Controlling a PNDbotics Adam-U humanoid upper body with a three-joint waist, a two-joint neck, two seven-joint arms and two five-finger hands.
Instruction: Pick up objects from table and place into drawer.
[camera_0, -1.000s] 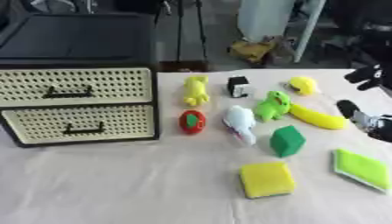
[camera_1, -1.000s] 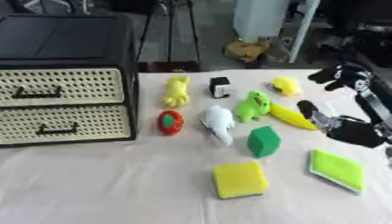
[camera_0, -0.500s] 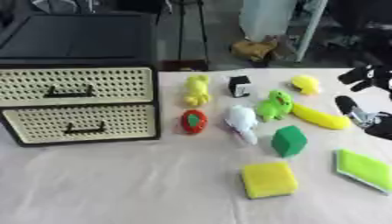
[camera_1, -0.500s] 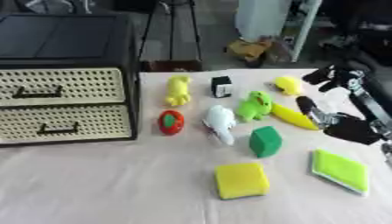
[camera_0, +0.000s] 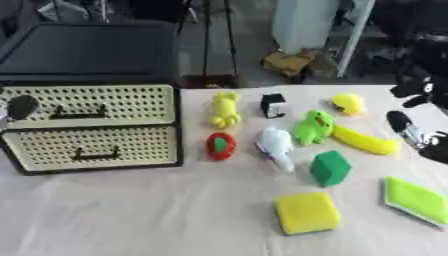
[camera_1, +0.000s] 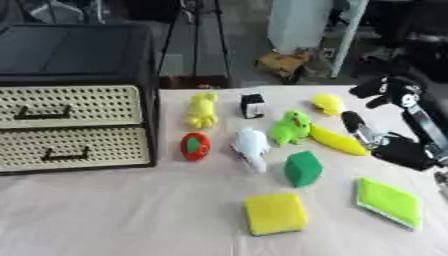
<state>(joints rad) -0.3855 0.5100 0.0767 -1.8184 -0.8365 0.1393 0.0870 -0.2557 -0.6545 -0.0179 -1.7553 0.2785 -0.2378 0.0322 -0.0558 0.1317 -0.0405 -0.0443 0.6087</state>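
A black drawer unit (camera_0: 87, 55) stands at the left; its cream top drawer (camera_0: 122, 102) and bottom drawer (camera_0: 131, 145) are both closed. On the cloth lie a yellow toy (camera_0: 224, 109), a black-and-white cube (camera_0: 273, 104), a yellow duck (camera_0: 349, 103), a green frog (camera_0: 312, 127), a banana (camera_0: 364, 141), a red toy (camera_0: 220, 146), a white toy (camera_0: 277, 146), a green block (camera_0: 330, 168), a yellow sponge (camera_0: 306, 213) and a lime pad (camera_0: 418, 199). My right hand (camera_1: 404, 150) hovers open just right of the banana, holding nothing. A dark rounded part of my left hand (camera_0: 19, 106) shows before the top drawer.
The table (camera_0: 131, 215) is covered with a pale cloth. Behind its far edge are stands, a white cabinet and a brown box on the floor. The drawer unit fills the table's left side.
The dark part of my left hand has come into view at the left edge, in front of the top drawer. My right hand stays by the banana, barely shifted.
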